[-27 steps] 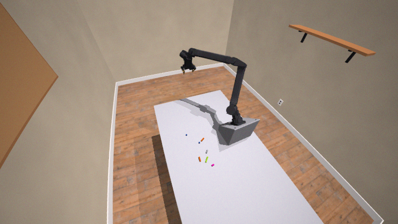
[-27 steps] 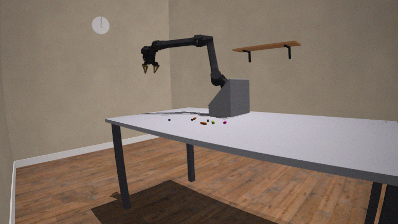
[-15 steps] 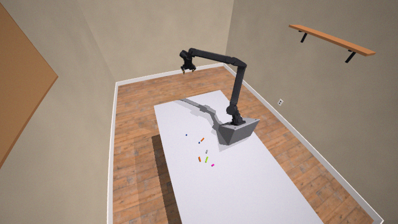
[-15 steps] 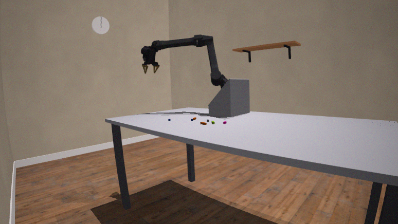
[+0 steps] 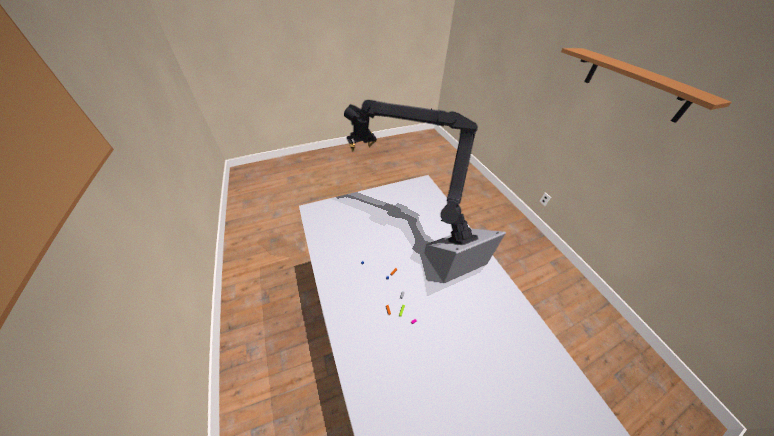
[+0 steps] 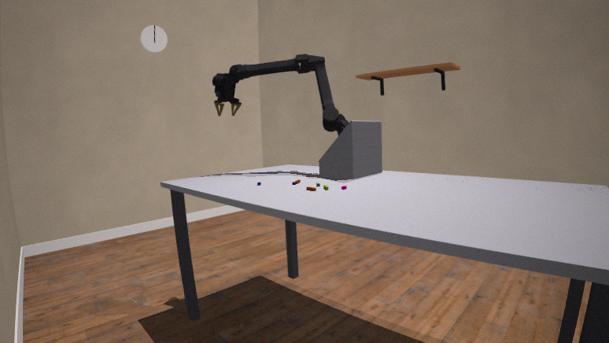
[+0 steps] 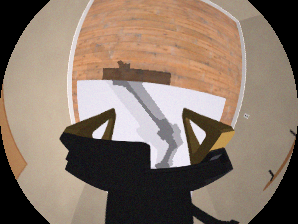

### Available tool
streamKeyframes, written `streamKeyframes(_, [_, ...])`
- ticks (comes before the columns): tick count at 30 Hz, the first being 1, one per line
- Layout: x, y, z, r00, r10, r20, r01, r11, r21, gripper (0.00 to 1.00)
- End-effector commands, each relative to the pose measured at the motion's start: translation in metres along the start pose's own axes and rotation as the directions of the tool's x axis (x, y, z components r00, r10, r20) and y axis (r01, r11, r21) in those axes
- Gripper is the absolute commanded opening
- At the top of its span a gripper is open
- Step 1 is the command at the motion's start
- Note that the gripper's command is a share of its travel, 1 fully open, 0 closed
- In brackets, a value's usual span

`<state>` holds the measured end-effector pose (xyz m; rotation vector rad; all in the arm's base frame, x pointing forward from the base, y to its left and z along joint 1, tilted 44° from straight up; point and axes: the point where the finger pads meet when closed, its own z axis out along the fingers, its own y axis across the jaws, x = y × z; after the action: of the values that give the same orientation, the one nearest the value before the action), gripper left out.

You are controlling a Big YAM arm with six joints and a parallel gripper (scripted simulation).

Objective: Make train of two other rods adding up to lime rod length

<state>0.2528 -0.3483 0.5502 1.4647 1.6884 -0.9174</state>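
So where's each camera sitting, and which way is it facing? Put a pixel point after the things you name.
Top: high above the white tabletop (image 5: pixel 460 368), facing steeply down; whole black jointed arm (image 5: pixel 463 162) (image 6: pixel 322 85) shows.
Exterior: beyond a long side, slightly above tabletop height, facing across; whole arm shows.
Wrist: on the arm, facing down past the open gripper's (image 5: pixel 361 144) (image 6: pixel 226 111) (image 7: pixel 150 112) fingers.
Top and exterior share the small coloured rods.

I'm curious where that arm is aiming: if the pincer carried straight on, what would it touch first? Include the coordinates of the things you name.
Probably the white tabletop (image 5: pixel 433 352) (image 6: pixel 426 204) (image 7: pixel 200 100): the pincer (image 5: pixel 362 145) (image 6: pixel 226 115) (image 7: pixel 148 111) points down, nothing visible between, though the exact landing spot is hard to judge.
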Motion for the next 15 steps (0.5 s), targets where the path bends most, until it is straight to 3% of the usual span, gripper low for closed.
streamKeyframes(1, [0.017,0.045,0.020,0.999,-0.033,-0.028,0.032,0.999,-0.035,1.00])
streamKeyframes(2, [0.034,0.067,0.028,0.997,-0.066,-0.047,0.064,0.997,-0.052,1.00])
streamKeyframes(3, [0.034,0.067,0.028,0.997,-0.066,-0.047,0.064,0.997,-0.052,1.00])
streamKeyframes(5, [0.071,0.107,0.041,0.985,-0.149,-0.089,0.140,0.986,-0.094,1.00])
streamKeyframes(7, [0.071,0.107,0.041,0.985,-0.149,-0.089,0.140,0.986,-0.094,1.00])
streamKeyframes(8, [0.106,0.146,0.053,0.975,-0.198,-0.106,0.186,0.976,-0.113,1.00])
streamKeyframes(9, [0.106,0.147,0.053,0.974,-0.198,-0.107,0.186,0.976,-0.113,1.00])
streamKeyframes(10, [0.135,0.170,0.057,0.959,-0.252,-0.127,0.234,0.962,-0.141,1.00])
streamKeyframes(11, [0.140,0.176,0.058,0.959,-0.252,-0.127,0.234,0.962,-0.141,1.00])
streamKeyframes(14, [0.203,0.215,0.063,0.916,-0.370,-0.157,0.339,0.921,-0.194,1.00])
streamKeyframes(15, [0.217,0.229,0.063,0.916,-0.370,-0.156,0.340,0.921,-0.192,1.00])
